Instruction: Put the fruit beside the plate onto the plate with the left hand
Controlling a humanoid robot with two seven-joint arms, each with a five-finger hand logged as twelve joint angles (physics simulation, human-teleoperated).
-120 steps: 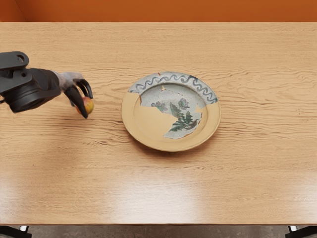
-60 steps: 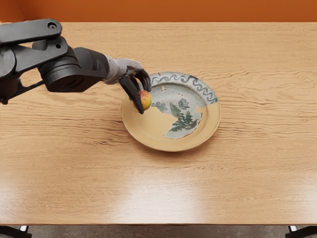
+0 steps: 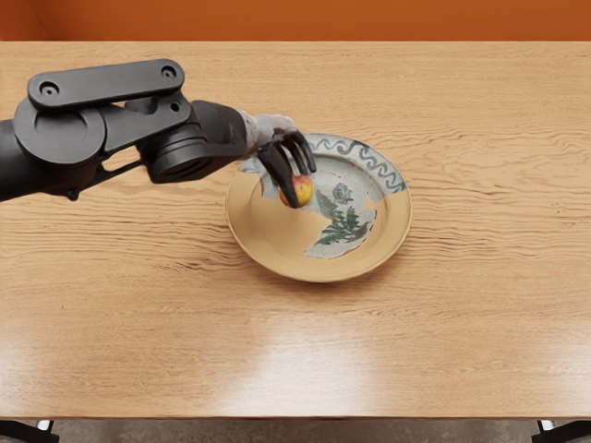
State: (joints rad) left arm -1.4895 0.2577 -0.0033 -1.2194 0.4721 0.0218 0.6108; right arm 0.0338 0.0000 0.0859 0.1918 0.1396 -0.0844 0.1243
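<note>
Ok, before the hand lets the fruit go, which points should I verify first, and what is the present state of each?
1. Left hand grips the fruit: ok, fingers are curled around it.
2. Fruit is inside the rim of the plate: ok, it is over the left-centre part.
3. Fruit is low enough to touch the plate: cannot tell from this one view.
4. Plate lies flat on the table: ok.
5. Right arm is out of the way: ok, it is not in view.
</note>
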